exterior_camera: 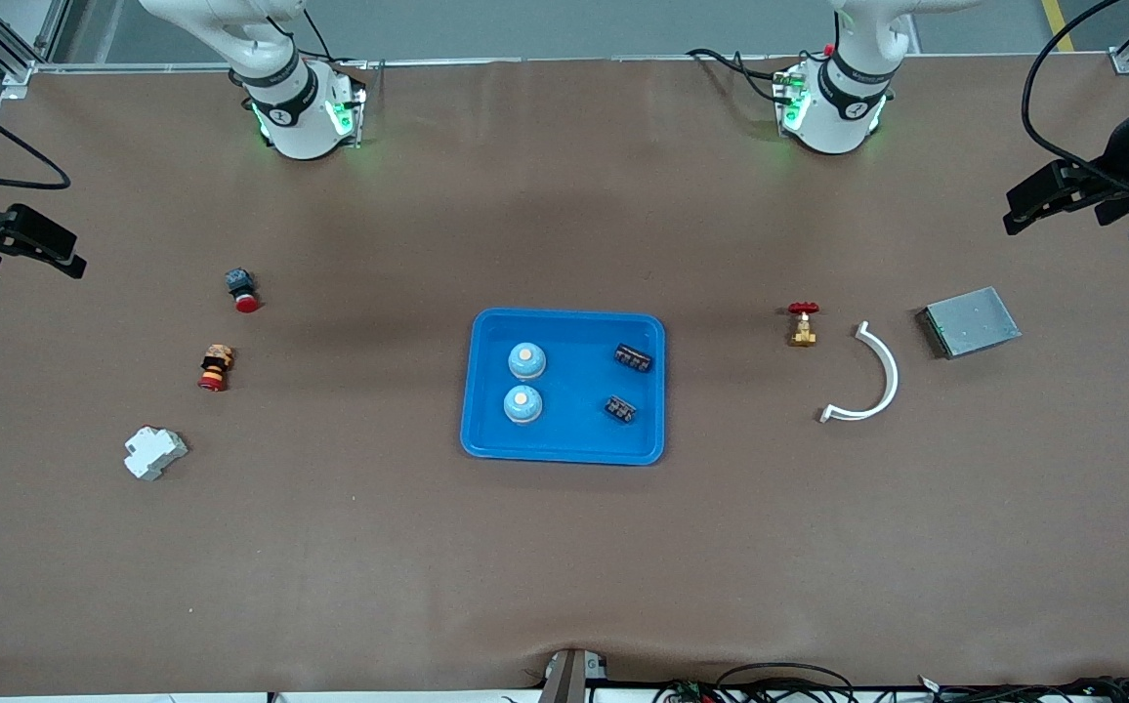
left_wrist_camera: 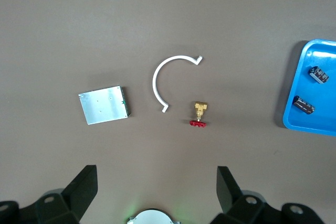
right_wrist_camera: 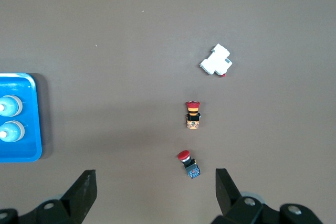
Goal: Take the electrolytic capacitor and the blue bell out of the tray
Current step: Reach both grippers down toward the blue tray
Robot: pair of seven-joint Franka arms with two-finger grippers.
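1. The right gripper (exterior_camera: 22, 244) hangs in the air at the right arm's end of the table, its fingers (right_wrist_camera: 84, 192) spread wide and holding nothing.
2. Under it, on the brown table (exterior_camera: 564, 566), lie three small parts: a blue-bodied red push button (exterior_camera: 242, 290), a red and orange button (exterior_camera: 216, 367) nearer the front camera, and a white plastic block (exterior_camera: 154, 453) nearer still.
3. The blue tray (exterior_camera: 564, 451) sits mid-table, well apart from both grippers.
4. In the tray, toward the right arm's end, two bells (exterior_camera: 526, 360) stand upright with pale blue domes, one nearer the front camera (exterior_camera: 522, 403) than the other, just beside each other.
5. In the tray, toward the left arm's end, two dark capacitors (exterior_camera: 633, 357) lie flat, the second (exterior_camera: 620, 409) nearer the front camera, apart from each other.
6. Toward the left arm's end are a brass valve with a red handle (exterior_camera: 802, 324), a white curved strip (exterior_camera: 872, 379) and a grey metal plate (exterior_camera: 971, 321).
7. The left gripper (exterior_camera: 1053, 200) hangs over that end of the table, fingers (left_wrist_camera: 84, 190) spread, empty.
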